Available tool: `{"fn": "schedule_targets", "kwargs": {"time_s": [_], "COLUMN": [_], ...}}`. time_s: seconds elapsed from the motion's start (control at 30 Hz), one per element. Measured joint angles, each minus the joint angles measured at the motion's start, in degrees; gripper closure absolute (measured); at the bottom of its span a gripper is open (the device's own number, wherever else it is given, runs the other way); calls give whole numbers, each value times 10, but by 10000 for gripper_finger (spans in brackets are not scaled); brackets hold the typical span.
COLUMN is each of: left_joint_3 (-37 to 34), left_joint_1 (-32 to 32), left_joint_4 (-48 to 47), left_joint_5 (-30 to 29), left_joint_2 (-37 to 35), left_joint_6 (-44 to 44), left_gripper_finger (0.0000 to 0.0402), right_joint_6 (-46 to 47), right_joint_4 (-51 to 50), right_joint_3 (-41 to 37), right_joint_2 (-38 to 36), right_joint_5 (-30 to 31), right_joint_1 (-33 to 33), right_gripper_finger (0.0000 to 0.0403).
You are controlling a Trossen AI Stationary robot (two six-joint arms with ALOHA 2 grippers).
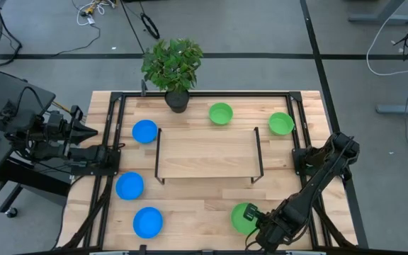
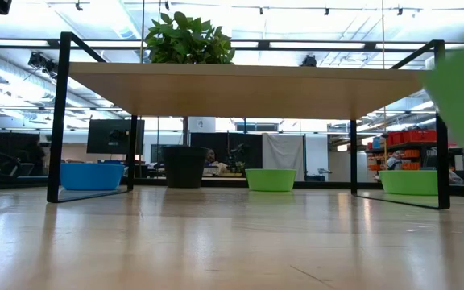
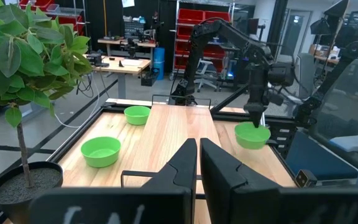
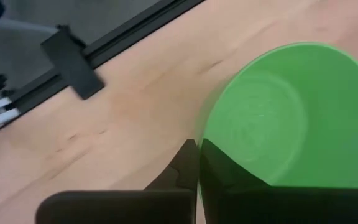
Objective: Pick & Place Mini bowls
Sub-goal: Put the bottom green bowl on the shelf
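Altogether three blue bowls [image 1: 144,131], three green bowls [image 1: 220,113]

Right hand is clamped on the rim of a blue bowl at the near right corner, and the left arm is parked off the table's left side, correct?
Not quite: the bowl is green, not blue, as the high view shows. The right hand is shut on its rim, and the left hand waits off the table's left side.

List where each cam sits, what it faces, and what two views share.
High: overhead, straight down on wooden table; both arms.
Low: tabletop height, under wooden riser shelf; no arm.
Left wrist: past shut left gripper across table.
Right wrist: right gripper pinching green plastic mini bowl.
Shared: that bowl, also in high.
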Motion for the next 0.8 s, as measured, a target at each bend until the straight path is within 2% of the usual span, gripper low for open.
{"fn": "schedule_targets", "kwargs": {"time_s": [0.5,0.8], "left_joint_3": [0,0], "left_joint_1": [0,0], "left_joint_4": [0,0], "left_joint_5": [0,0], "left_joint_2": [0,0], "left_joint_6": [0,0], "left_gripper_finger": [378,378], "right_joint_6": [17,46], "right_joint_4": [-145,-213], "right_joint_3": [177,234], "right_joint_2": [0,-3], "right_joint_5": [49,65], "right_joint_1": [-68,-143], "right_gripper_finger": [401,401]}}
